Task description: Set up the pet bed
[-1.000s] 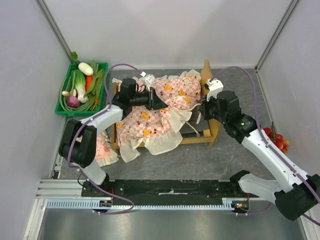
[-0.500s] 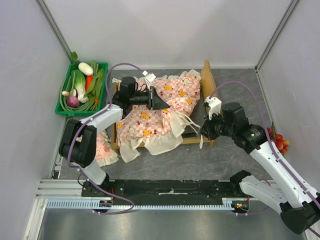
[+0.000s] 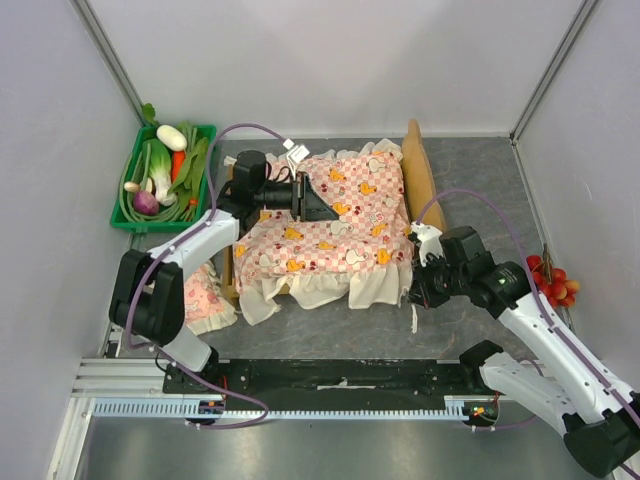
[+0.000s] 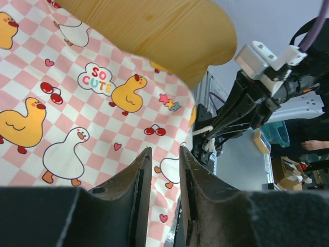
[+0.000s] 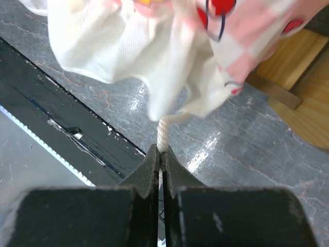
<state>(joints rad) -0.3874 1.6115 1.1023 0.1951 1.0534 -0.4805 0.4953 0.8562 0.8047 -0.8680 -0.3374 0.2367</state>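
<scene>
Flattened out now, the one mattress (image 3: 335,225): a second ago it was bunched up, and it now lies spread across the one bed (image 3: 418,175), frills spilling over the 6 o'clock rail. The bed sits mid-mat with its headboard at 3 o'clock. The right claw (image 3: 415,295) has swung down to the bed's 5 o'clock corner and is clenched on a single white cord (image 5: 163,131) hanging from the frill. The left claw (image 4: 164,152) hovers over the ducks near 11 o'clock, fingers parted, nothing between them. One pillow (image 3: 205,300) lies on the mat at 8 o'clock, off the bed. One green crate (image 3: 125,225) of vegetables is at 10 o'clock, and a red fruit cluster (image 3: 552,280) at 4 o'clock.
</scene>
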